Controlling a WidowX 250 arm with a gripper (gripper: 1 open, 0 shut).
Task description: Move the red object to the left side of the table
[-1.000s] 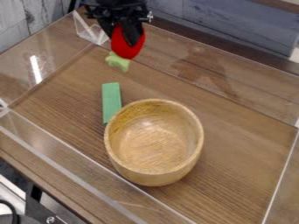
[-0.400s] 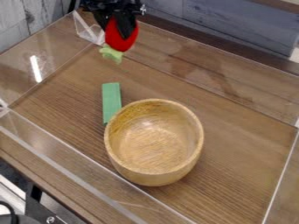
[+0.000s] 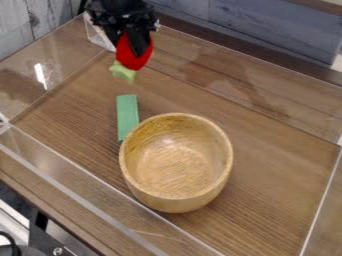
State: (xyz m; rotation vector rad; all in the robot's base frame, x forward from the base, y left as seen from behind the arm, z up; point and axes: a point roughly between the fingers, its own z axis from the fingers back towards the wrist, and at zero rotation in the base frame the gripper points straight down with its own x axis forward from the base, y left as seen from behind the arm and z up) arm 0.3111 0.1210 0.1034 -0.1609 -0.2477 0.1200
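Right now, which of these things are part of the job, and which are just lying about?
Part of the job:
- red toy fruit with a light-green end
- gripper, holding the fruit
- table

Just lying about:
- green block
- wooden bowl

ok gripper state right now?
Hand: closed, holding the red fruit, leafy end down.

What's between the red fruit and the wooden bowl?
In the camera view, the green block lies between the red fruit and the wooden bowl, toward the bowl's left; bare tabletop shows around it.
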